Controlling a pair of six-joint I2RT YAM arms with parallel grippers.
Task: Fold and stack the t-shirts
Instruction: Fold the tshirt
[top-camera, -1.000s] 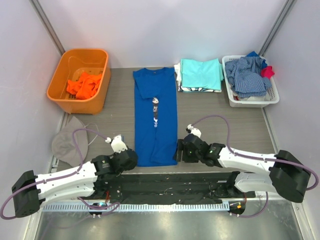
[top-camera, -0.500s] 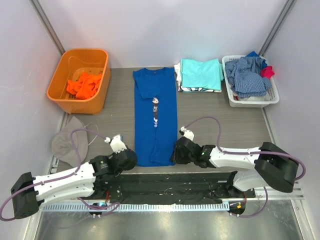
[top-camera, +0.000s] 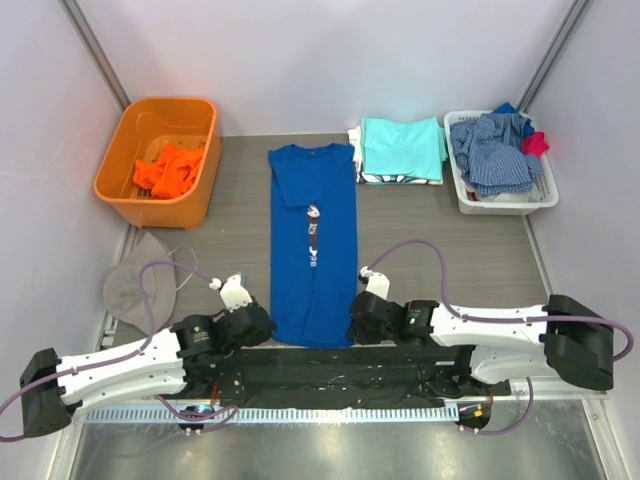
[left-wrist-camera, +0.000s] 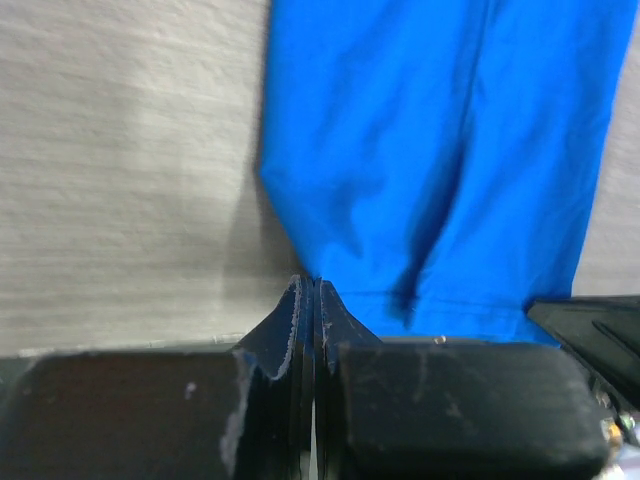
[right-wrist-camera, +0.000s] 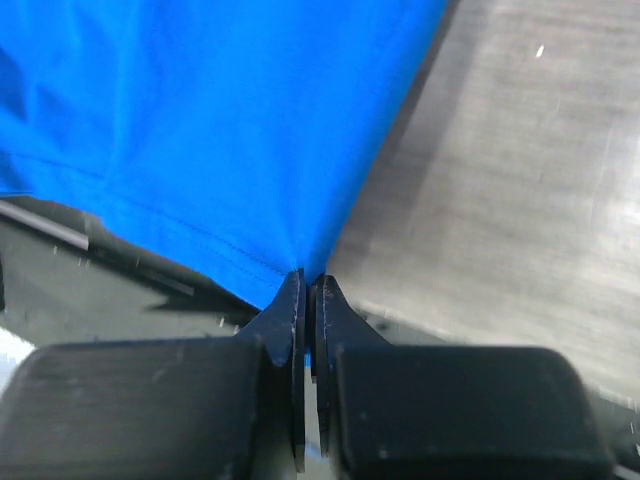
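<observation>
Left gripper is pinched fully shut, and the bottom left corner of the blue shirt runs right into its tips, so it's got the hem nipped. Right gripper, same deal: jaws squeezed together on the shirt's other bottom corner, with the fabric fanning out up and left from the tips in the wrist view.

From the top camera, both grippers sit low in the frame, one at each bottom corner of the shirt. The shirt lies flat in a long narrow strip up the middle of the table, collar at the far end and chest print showing.

Just right of the collar there's a folded aqua shirt on top of a small pile. Upper left is an orange bin with an orange shirt in it. Upper right, a white basket holds a checked garment and a red cloth. A grey cloth lies at the left edge.
</observation>
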